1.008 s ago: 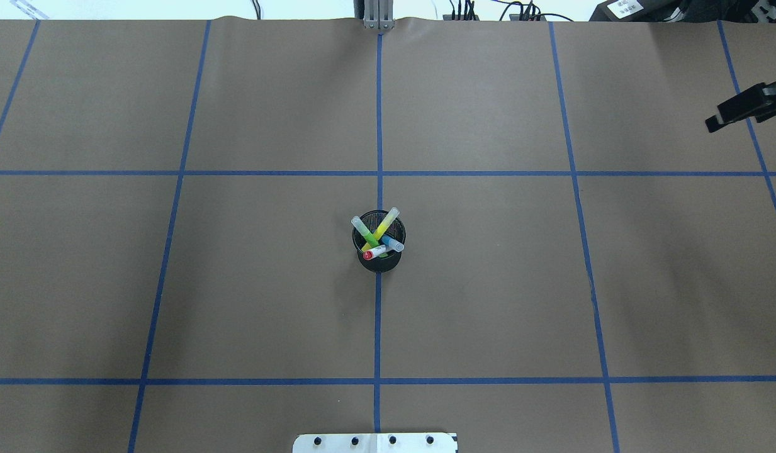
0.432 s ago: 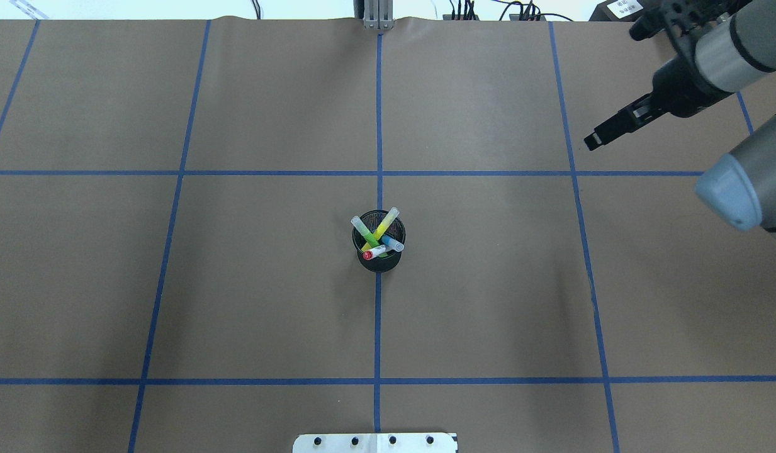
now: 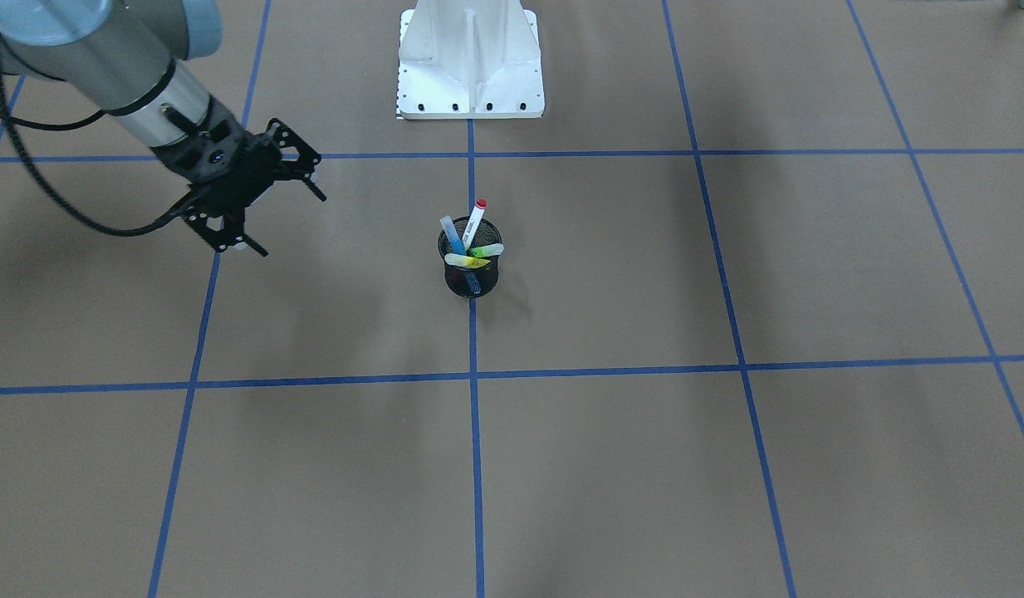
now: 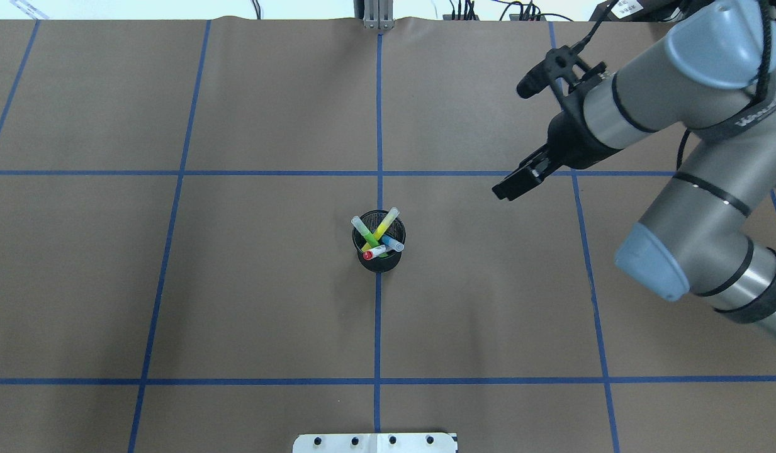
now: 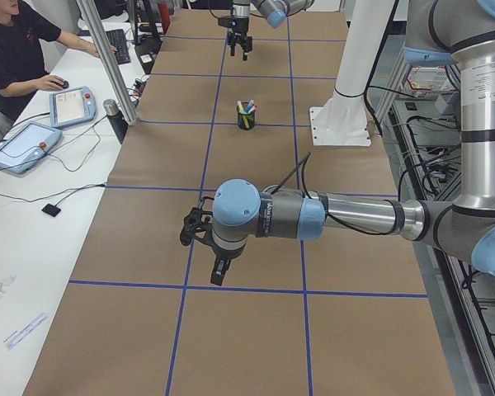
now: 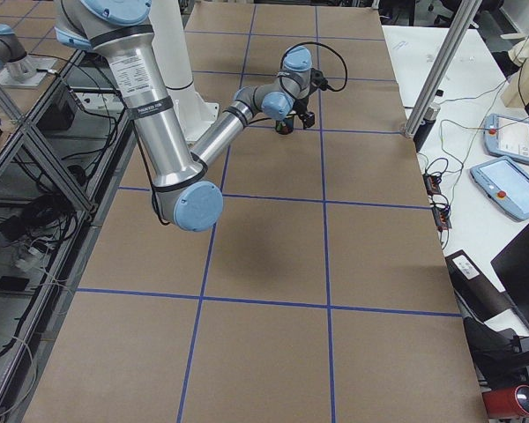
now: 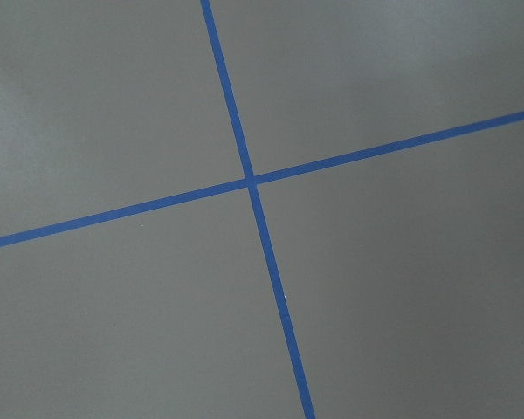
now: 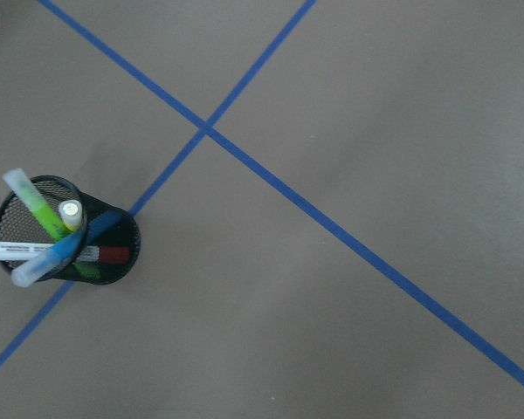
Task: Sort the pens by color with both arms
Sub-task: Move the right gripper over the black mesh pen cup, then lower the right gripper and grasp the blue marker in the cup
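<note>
Your cup (image 4: 378, 263) stood at the middle of the overhead frame, right on the long tape line (image 4: 378, 126) that runs up the centre of the table (image 4: 268, 283). All four pens leaned inside it and crossed each other. The green pen (image 4: 364, 230) and the yellow pen (image 4: 386, 223) tipped toward the top of the frame. The blue pen (image 4: 393, 243) and the red-capped pen (image 4: 374, 253) lay lower over the rim. Brown paper showed on every side of the cup, out to the next tape lines.

Your right gripper (image 3: 291, 224) hung in the upper left of the front view with its jaws spread wide and nothing between them. In the overhead frame it sat up and to the right of the cup, well apart from it, near a tape crossing. Its wrist camera caught the cup about halfway up the left edge, which cut off the white pen body.

Your left gripper (image 5: 220, 271) hung over the near table in the left-side view, well apart from the cup. You could not tell there how its jaws stood. The base plate (image 4: 375, 442) lay at the bottom edge.
</note>
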Robot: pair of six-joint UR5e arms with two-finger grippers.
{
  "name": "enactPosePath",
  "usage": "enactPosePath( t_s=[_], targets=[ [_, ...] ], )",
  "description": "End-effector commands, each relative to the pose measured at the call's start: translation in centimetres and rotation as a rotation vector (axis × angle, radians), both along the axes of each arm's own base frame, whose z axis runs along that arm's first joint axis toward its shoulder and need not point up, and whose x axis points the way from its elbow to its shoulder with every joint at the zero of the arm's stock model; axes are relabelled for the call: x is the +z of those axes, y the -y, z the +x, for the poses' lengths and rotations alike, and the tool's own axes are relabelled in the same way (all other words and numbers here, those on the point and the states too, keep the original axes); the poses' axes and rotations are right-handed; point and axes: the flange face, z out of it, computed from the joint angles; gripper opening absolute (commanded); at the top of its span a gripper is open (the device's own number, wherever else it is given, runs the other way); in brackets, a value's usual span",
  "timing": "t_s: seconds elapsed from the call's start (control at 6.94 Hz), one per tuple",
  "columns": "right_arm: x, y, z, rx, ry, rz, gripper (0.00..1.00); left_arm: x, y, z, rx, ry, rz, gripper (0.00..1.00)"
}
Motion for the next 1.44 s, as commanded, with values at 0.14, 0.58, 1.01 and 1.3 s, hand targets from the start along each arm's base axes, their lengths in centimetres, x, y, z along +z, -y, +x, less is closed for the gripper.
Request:
enactPosePath(
  t_s=[0.14,0.58,1.01,1.3],
  targets=[
    [-4.5,-5.8,-7.4,0.058,0.017,0.035,0.98,-0.1,0.1,0.1,-0.016,-0.005,-0.021,0.99],
    [-7.5,-4.4,-13.6,0.072,-0.003,0.029,0.94,-0.1,0.1,0.1,-0.018,-0.007,-0.023,0.99],
    [-6.6,-4.4,-14.0,0.093,-0.058,-0.083,0.84,-0.1,0.1,0.0,-0.019,-0.007,-0.022,0.99],
    [-5.7,-4.4,-14.3,0.099,-0.079,-0.110,0.76,0.0,0.0,0.1,-0.019,-0.007,-0.023,0.99]
  ],
)
